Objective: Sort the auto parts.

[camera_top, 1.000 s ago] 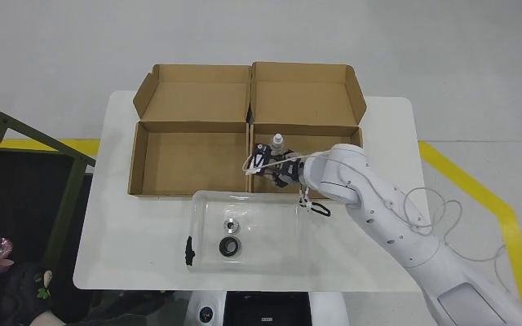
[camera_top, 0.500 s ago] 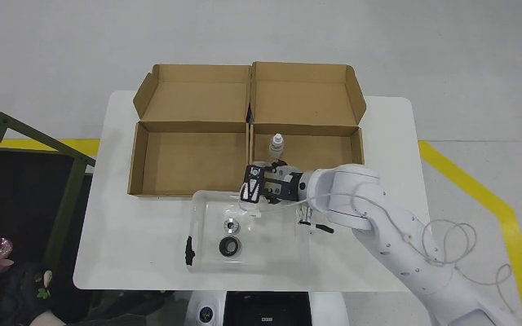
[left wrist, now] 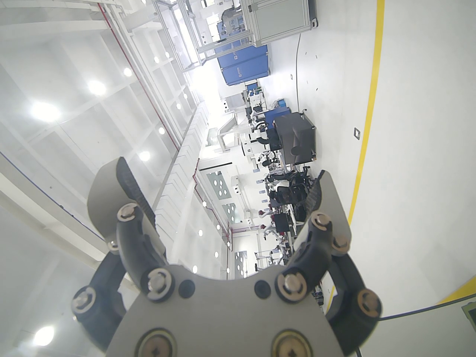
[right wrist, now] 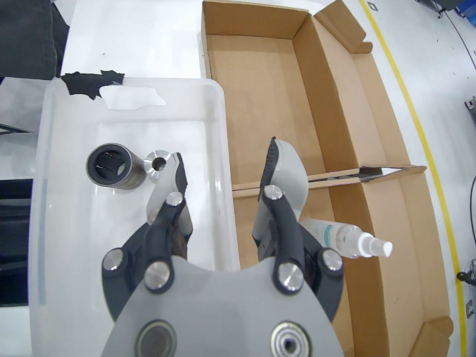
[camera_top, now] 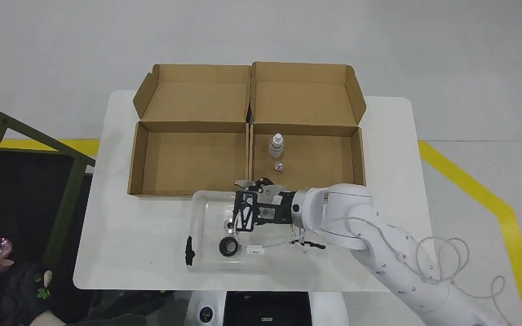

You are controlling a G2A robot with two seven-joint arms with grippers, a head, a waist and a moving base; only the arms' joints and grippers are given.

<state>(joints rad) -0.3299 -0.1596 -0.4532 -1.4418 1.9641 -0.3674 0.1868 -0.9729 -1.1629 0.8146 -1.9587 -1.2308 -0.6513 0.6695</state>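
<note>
the right pincer [camera_top: 247, 210] [right wrist: 225, 167] hangs over the far edge of the clear bin [camera_top: 196, 236] [right wrist: 219, 113], on the side nearest the cardboard boxes. its fingers are spread and nothing is pinched between them. in the right wrist view one finger [right wrist: 178, 176] stands inside the bin, just beside a small silvery cone-shaped part [right wrist: 158, 164]; whether they touch cannot be told. the other finger [right wrist: 277, 165] stands past the bin wall, on the box side.

the bin rests on the white surface [camera_top: 106, 236], at its near edge. inside it, next to the silvery part, stands a dark cylindrical bushing [camera_top: 231, 245] [right wrist: 113, 167] on its end, with its open bore facing the wrist camera. a strip of black tape [camera_top: 188, 250] [right wrist: 91, 83] sits on the rim of the bin.

two open cardboard boxes stand side by side behind the bin, touching along one wall. the right box [camera_top: 356, 155] holds a spray bottle [camera_top: 278, 145] [right wrist: 342, 237] and, near it, a small metallic part [camera_top: 279, 165]. the left box [camera_top: 137, 159] shows a bare floor.

the left pincer [left wrist: 221, 180] points out across the hall, fingers spread, gripping nothing.
</note>
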